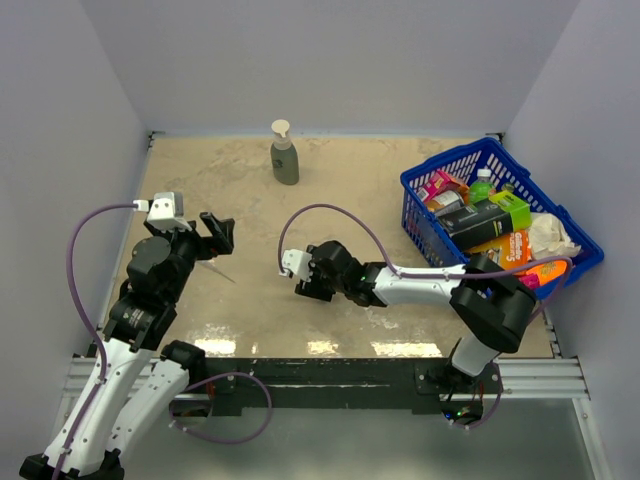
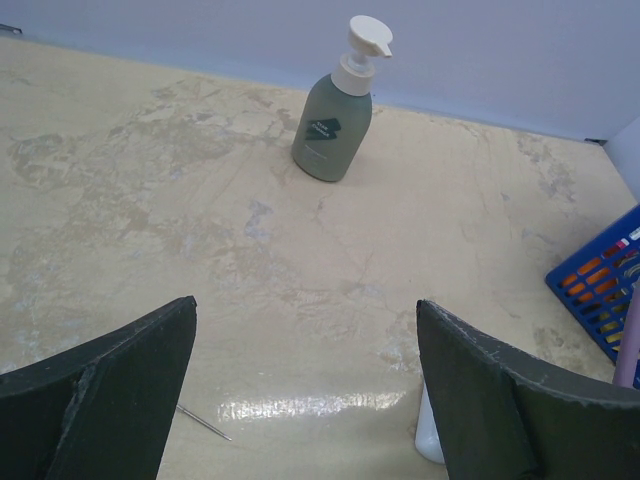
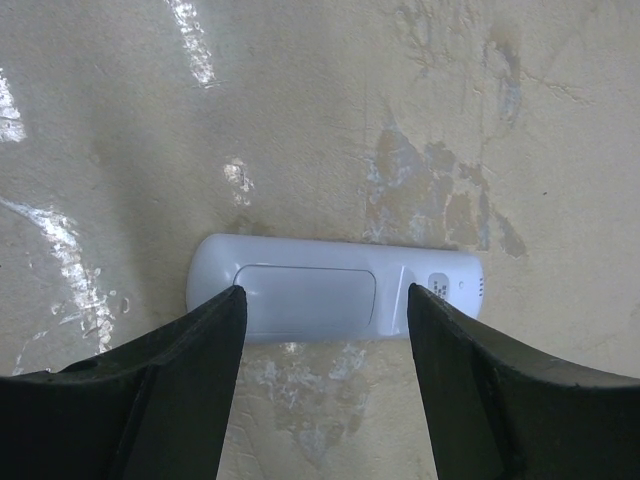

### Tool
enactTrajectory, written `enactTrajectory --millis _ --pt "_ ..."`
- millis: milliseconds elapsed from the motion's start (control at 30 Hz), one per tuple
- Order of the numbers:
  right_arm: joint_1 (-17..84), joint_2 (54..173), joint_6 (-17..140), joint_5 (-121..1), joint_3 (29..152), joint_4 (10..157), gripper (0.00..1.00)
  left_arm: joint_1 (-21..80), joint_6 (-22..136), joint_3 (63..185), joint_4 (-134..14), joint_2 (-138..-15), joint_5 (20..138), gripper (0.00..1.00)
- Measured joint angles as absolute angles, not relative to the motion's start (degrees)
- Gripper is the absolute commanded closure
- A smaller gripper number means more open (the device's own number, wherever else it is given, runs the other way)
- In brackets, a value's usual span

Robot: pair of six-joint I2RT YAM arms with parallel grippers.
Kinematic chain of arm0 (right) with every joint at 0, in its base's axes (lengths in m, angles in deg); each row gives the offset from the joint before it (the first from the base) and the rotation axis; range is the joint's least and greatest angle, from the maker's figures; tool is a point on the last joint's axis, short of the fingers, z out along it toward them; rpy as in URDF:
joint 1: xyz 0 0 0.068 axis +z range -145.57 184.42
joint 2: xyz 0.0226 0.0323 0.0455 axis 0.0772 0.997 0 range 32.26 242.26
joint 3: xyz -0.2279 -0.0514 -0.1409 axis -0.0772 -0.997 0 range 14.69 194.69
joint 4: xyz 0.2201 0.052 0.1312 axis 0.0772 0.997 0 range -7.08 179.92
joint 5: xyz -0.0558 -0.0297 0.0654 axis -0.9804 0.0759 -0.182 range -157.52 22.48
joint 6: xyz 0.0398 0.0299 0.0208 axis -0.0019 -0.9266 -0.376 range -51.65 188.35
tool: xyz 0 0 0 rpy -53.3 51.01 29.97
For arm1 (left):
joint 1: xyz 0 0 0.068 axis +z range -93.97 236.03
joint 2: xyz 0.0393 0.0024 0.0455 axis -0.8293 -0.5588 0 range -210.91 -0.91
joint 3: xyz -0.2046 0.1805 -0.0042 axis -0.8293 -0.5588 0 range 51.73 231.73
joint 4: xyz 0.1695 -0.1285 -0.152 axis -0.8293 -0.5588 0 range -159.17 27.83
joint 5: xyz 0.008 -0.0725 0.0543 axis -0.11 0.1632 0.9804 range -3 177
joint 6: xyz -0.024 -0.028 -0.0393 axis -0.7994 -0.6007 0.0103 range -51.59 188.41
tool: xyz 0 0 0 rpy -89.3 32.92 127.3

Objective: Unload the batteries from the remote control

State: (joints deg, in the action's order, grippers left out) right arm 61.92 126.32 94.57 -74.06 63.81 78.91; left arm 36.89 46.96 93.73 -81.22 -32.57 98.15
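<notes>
White remote control (image 3: 335, 288) is seen on bench (image 3: 300, 120), battery cover (image 3: 300, 305) shut; batteries not yet removed. Right gripper (image 3: 325, 298) parted over it; left gripper (image 2: 305, 303) parted wide, empty.

The remote control (image 3: 310, 275) lay flat on the table (image 1: 200, 190), out in the middle ground. It sat crosswise under the right gripper (image 3: 326, 292), with one finger over each half of its near edge; whether they touched it could not be told. Over on the left, the left gripper (image 1: 215, 233) hung above the table, well apart from the remote. The thin stick (image 2: 203, 423) lay on the surface near one of its fingers. Back by the far wall, near the centre, the pump bottle (image 1: 284, 155) stood upright. At the far right the basket (image 1: 416, 212) sat on the table near the side wall, packets (image 1: 490, 218) piled inside it, behind and to the right of the right gripper.
</notes>
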Motion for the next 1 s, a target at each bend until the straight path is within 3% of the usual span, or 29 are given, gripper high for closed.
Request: enactTrajectory --millis 1000 --pt "62.29 126.71 93.89 -72.6 65.15 81.01 0.3 36.89 46.96 93.73 -81.22 -32.57 98.15 0.05"
